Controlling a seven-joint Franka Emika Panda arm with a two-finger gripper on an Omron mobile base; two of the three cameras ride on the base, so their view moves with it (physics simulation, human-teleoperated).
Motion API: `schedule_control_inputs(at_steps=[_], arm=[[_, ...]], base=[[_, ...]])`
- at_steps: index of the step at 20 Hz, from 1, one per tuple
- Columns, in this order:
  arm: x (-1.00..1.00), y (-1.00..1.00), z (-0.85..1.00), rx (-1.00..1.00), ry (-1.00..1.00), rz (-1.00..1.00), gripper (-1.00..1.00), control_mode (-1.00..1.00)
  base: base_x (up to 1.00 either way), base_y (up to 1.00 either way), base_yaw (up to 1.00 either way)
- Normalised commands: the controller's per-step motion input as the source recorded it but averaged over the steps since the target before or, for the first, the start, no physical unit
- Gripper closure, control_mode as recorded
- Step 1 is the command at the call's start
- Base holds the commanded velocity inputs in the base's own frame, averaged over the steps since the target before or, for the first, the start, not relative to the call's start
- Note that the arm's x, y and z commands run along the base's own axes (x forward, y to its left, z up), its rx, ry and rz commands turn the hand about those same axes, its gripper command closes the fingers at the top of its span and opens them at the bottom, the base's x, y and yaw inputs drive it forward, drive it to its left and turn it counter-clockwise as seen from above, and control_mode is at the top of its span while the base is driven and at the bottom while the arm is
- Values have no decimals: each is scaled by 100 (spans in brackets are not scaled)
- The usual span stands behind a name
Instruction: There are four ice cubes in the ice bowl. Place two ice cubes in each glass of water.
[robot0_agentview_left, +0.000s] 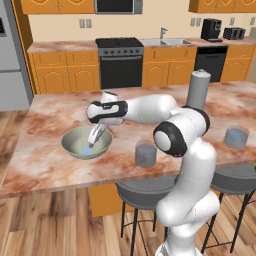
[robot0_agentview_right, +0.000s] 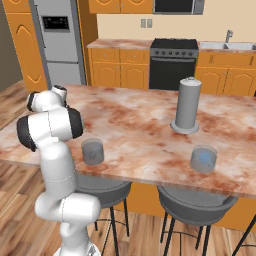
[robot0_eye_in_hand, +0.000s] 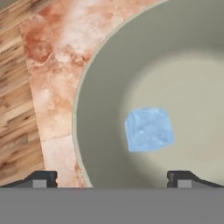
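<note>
The pale grey-green ice bowl (robot0_agentview_left: 75, 145) (robot0_eye_in_hand: 100, 87) sits on the island counter at the left. One light-blue ice cube (robot0_eye_in_hand: 148, 130) (robot0_agentview_left: 87, 150) lies on its floor. My gripper (robot0_agentview_left: 93, 140) (robot0_eye_in_hand: 113, 179) hangs just above the cube inside the bowl, open, with nothing between its fingertips (robot0_eye_in_hand: 41, 179). One glass of water (robot0_agentview_left: 145, 153) (robot0_agentview_right: 92, 151) stands near the counter's front edge, right of the bowl. The other glass of water (robot0_agentview_left: 236, 136) (robot0_agentview_right: 203, 159) stands far right, its contents bluish. That glass holds light-blue ice; I cannot tell whether the nearer glass holds cubes.
A tall grey opaque cylinder (robot0_agentview_left: 198, 89) (robot0_agentview_right: 186, 105) with a domed top stands mid-counter behind the glasses. Two bar stools (robot0_agentview_left: 142, 192) (robot0_agentview_right: 197, 205) sit under the counter's front edge. The bowl lies close to the counter's left edge, with wooden floor (robot0_eye_in_hand: 17, 109) beyond.
</note>
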Motion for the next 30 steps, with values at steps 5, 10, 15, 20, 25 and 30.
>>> schedule_control_inputs(at_steps=[5, 10, 15, 20, 25, 30], arm=[[28, 16, -30, 0, 6, 1, -100, -100], [24, 17, -30, 0, 6, 2, -100, -100], [24, 3, -24, 0, 3, 1, -100, -100], [2, 0, -13, 0, 0, 0, -100, -100], [-17, 0, -9, -1, 0, 0, -100, -100], [-1, 2, -25, -3, 0, 0, -100, -100]], base=[[0, 0, 0], [0, 0, 0], [0, 0, 0], [0, 0, 0], [0, 0, 0], [0, 0, 0]])
